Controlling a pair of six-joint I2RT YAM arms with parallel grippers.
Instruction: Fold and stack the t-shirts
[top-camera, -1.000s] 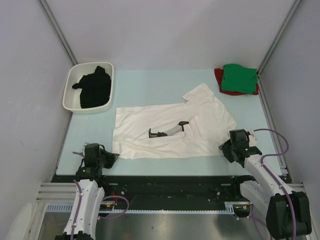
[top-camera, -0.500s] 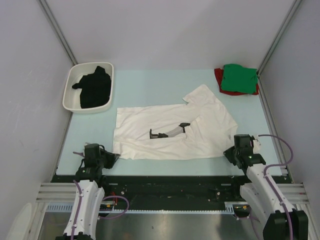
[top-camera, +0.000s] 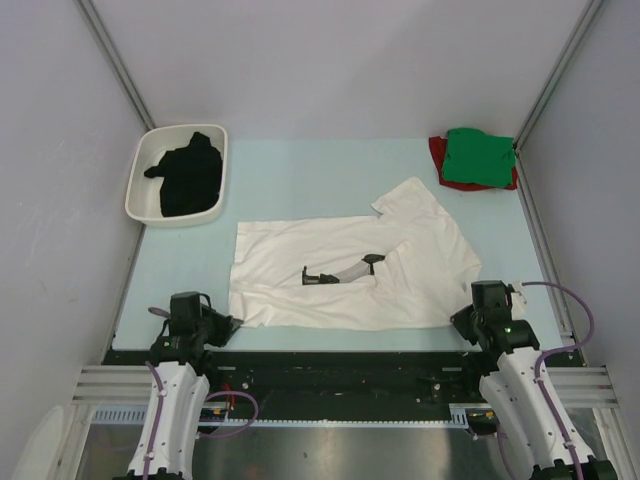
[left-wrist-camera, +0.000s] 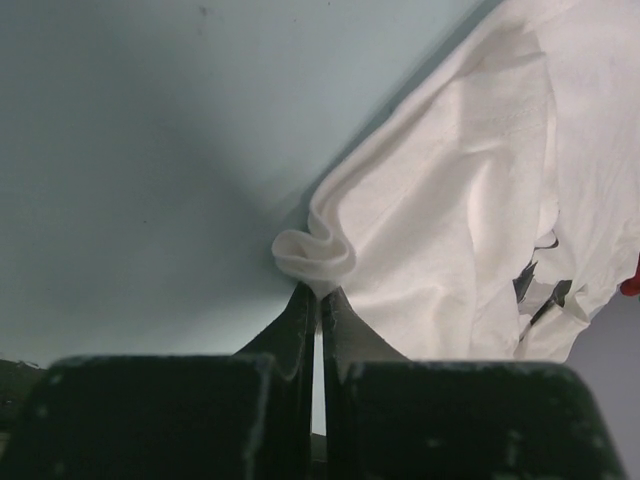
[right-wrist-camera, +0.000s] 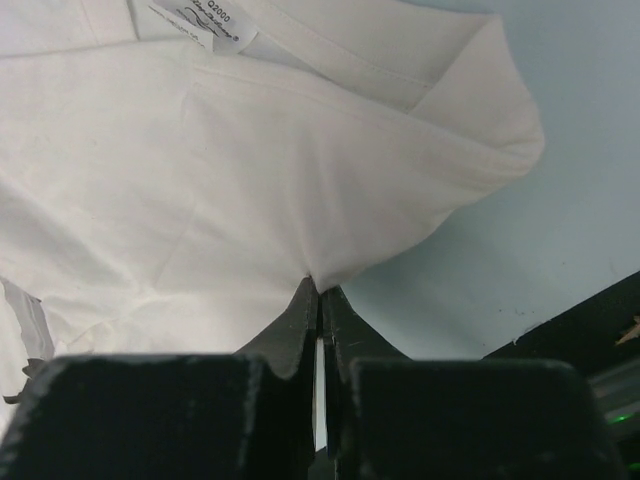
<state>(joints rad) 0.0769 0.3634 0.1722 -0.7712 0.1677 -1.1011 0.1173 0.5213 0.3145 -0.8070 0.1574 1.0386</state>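
A large white t-shirt (top-camera: 350, 270) with a dark print lies spread across the pale mat, stretched toward the near edge. My left gripper (top-camera: 228, 322) is shut on its near left corner; the pinched fold of white t-shirt (left-wrist-camera: 400, 220) bunches right at the gripper (left-wrist-camera: 318, 292). My right gripper (top-camera: 466, 322) is shut on the near right edge, where the white t-shirt (right-wrist-camera: 250, 170) meets the closed gripper (right-wrist-camera: 319, 284). A green t-shirt (top-camera: 478, 157) lies folded on a red t-shirt (top-camera: 438, 156) at the far right. A black t-shirt (top-camera: 188, 177) fills a tray.
The white rounded tray (top-camera: 140, 195) stands at the far left against the left wall. Grey walls close in both sides and the back. A black rail (top-camera: 340, 360) runs along the near edge of the mat between the arm bases.
The right gripper has closed on the shirt's near right edge and moved toward the near edge. The white shirt has slid a little nearer and to the right. The left gripper has drawn back slightly.
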